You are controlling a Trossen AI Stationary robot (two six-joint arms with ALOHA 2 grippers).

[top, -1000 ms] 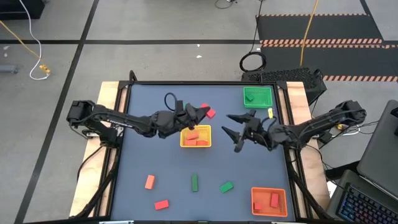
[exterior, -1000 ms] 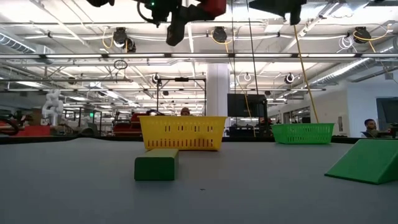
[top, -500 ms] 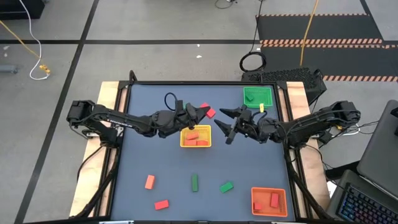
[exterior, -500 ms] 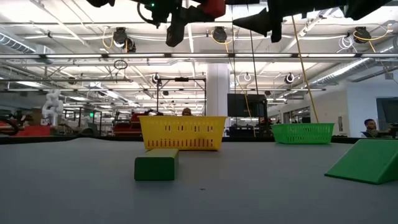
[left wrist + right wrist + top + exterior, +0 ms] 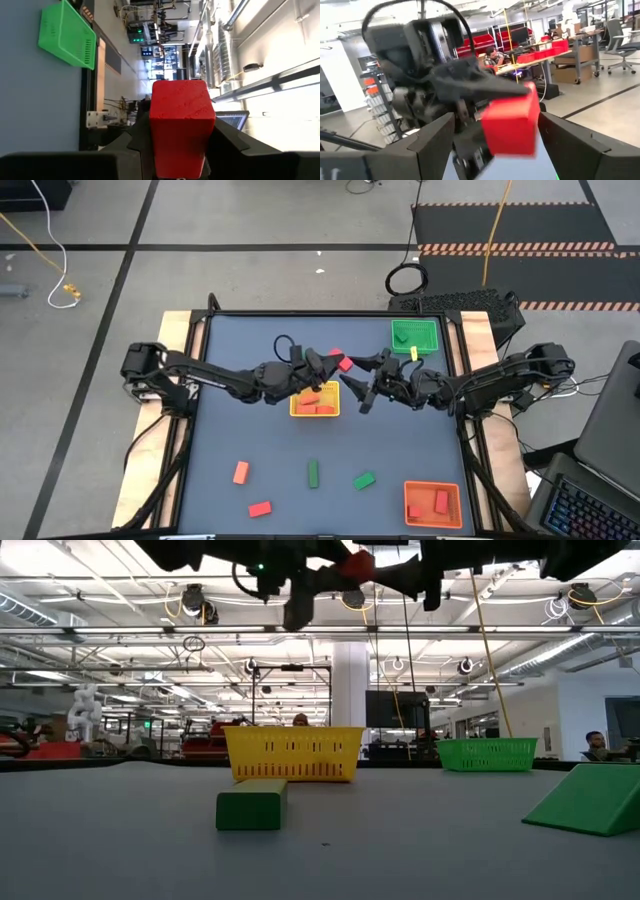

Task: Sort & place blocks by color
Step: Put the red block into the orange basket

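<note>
Left gripper jaws stay clamped on a red block, held aloft just beyond the far edge of the yellow tray; the right gripper, jaws spread wide and holding nothing, has swept in over the past second from well to the tray's right until its fingers flank that same block; seen from the right wrist, the red block hangs between the right arm's own fingers while the other arm's grip holds it, which reads as a hand-over about to happen, though neither side has let go or closed. Inside the yellow tray lie a few red and orange-red blocks; farther beyond and to its right sits the green tray; nearer than the yellow tray, loose on the dark table, wait a green bar, a green block, an orange-red block and a red block; the orange tray, at the near right corner, already holds red pieces; sorting appears roughly half done.
</note>
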